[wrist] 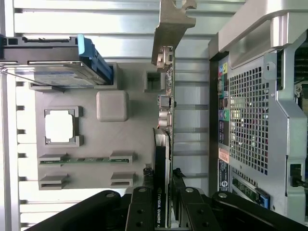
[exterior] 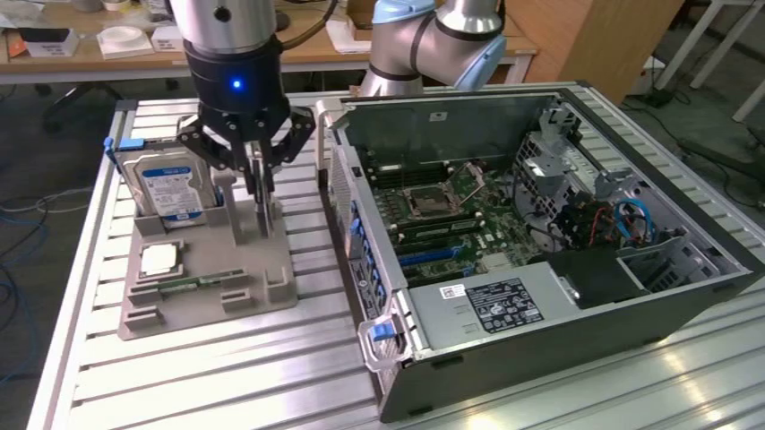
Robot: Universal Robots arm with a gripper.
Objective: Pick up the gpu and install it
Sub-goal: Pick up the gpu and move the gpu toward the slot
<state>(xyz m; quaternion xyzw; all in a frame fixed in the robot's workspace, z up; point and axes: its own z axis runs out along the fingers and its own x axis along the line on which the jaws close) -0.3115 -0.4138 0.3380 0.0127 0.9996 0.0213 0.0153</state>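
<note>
The gpu (exterior: pixel 262 213) hangs on edge above the grey holder (exterior: pixel 203 300) on the table. In the wrist view the gpu (wrist: pixel 162 144) runs edge-on, its black shroud with white lettering near the fingers and its metal end bracket (wrist: pixel 169 29) at the far end. My gripper (exterior: pixel 256 170) hangs straight over the card, its black fingers (wrist: pixel 142 211) pressed against both faces, so the gripper (wrist: pixel 163 214) is shut on the gpu. The card's lower edge is clear of the holder.
The holder carries a blue-labelled hard drive (exterior: pixel 167 188), a square processor (exterior: pixel 161 260) and a small memory stick (exterior: pixel 197 282). The open computer case (exterior: pixel 538 224) lies to the exterior view's right, close beside the holder, motherboard (exterior: pixel 449 224) exposed.
</note>
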